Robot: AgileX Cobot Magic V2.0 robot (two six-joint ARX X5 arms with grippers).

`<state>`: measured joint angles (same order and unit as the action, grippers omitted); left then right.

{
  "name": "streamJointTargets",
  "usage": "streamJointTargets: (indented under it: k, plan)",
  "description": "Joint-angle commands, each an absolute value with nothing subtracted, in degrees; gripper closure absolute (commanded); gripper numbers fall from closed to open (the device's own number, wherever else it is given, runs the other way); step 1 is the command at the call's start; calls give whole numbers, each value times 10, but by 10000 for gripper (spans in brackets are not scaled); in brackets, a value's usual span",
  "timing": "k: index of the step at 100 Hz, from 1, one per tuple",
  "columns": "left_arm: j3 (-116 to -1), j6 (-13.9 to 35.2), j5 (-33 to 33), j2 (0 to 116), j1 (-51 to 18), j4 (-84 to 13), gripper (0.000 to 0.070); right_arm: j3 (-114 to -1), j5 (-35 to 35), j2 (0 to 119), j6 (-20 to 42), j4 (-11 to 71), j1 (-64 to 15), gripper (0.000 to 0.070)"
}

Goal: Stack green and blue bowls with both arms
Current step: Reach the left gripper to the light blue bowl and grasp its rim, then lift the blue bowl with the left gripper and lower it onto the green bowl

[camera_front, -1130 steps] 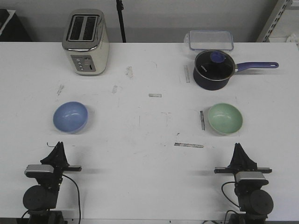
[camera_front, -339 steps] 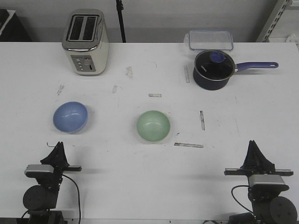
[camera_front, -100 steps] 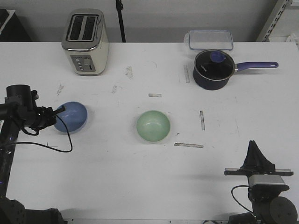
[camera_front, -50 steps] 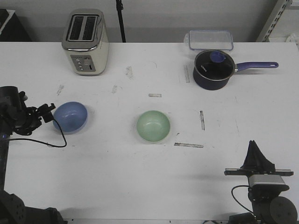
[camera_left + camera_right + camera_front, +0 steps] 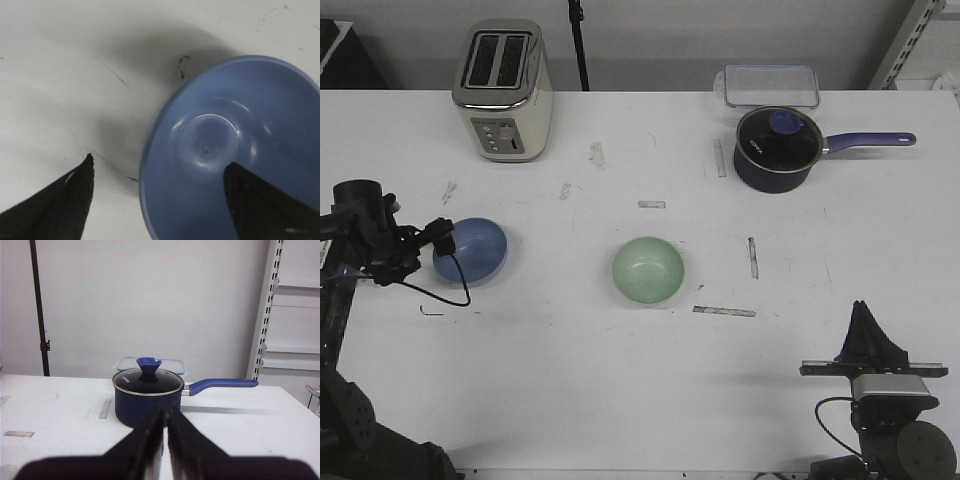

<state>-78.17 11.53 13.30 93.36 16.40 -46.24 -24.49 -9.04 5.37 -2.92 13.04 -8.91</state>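
The pale blue bowl (image 5: 475, 250) sits on the white table at the left. The mint green bowl (image 5: 648, 270) sits upright near the table's middle, empty. My left gripper (image 5: 441, 234) is at the blue bowl's left rim. In the left wrist view the left gripper (image 5: 160, 162) is open and straddles the rim of the blue bowl (image 5: 220, 145), with one finger (image 5: 70, 200) outside over the table and the other (image 5: 260, 200) over the bowl's inside. My right gripper (image 5: 866, 322) is parked at the front right, shut and empty, and its closed tips (image 5: 165, 411) point at the saucepan.
A dark navy saucepan (image 5: 778, 148) with a glass lid and a long handle stands at the back right, with a clear lidded box (image 5: 771, 86) behind it. A cream toaster (image 5: 504, 90) stands at the back left. Tape marks dot the table.
The green bowl went from the right side to the middle and the right arm parked. Over the last second the left gripper backed off left, then returned to the blue bowl's rim.
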Motion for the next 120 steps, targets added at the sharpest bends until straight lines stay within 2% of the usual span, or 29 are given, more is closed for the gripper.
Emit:
streamJointTargets:
  k: [1,14,38,42,50,54,57,66,71,90,120]
  plan:
    - [-794,117,128,955,162,-461,213,-247,-91,52,-24,125,-90,690]
    - [-794,117,101,979,154,-456,214,-247,-91,52,-24,125,-90,690]
    - [-794,131,101,997,149,-446,232,-247,-91,52,-24,125,-90,690]
    - [-794,133,101,997,149,-444,294,-247,-91,52,-24,125,-90,690]
    - [-794,135,101,997,149,-444,532,-247,-91,52,-24,125,-90,690]
    - [-794,136,101,997,149,-444,617,-247,-91,52,-24,125,-90,690]
    - [-794,136,101,997,149,-443,639,-247,-90,52,-24,125,-90,690]
    - [-794,136,101,997,147,-439,645,-247,-90,52,-24,125,-90,690]
    - [-794,136,101,997,145,-439,700,-247,-91,52,-24,125,-90,690]
    - [-794,139,102,990,133,-442,699,-247,-91,52,-24,125,-90,690]
    - [-801,164,172,948,89,-455,699,-247,-91,52,-24,125,-90,690]
